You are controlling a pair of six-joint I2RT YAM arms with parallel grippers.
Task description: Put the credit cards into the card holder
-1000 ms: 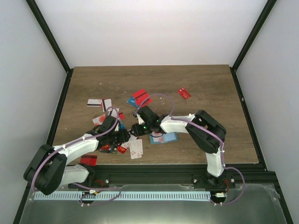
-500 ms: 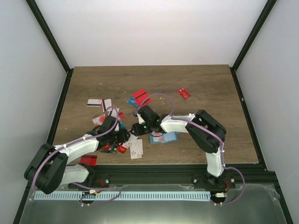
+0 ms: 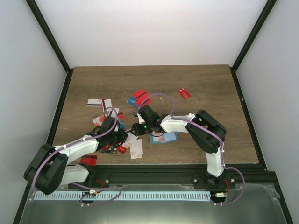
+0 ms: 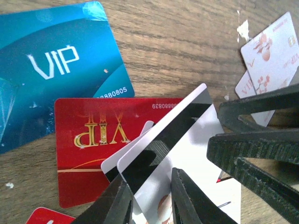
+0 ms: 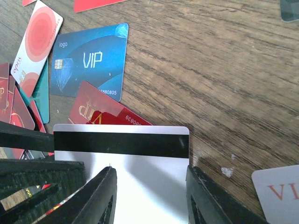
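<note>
Our left pincer [image 4: 149,179] is straddling the lower part of a white black-striped card [image 4: 177,126], its fingers standing close together; we are not managing to tell whether they are gripping it. Our right pincer [image 5: 150,170] is standing at that same card with half-spread fingers, not gripping it. Beneath it, a red VIP card [image 4: 88,140] and a blue VIP card [image 4: 51,70] are overlapping at a corner. Just right of the pincers, the card holder [image 3: 170,138] is lying on the table, partly under our right arm [image 3: 201,126]. Farther back, more red cards [image 3: 140,97] are lying scattered.
</note>
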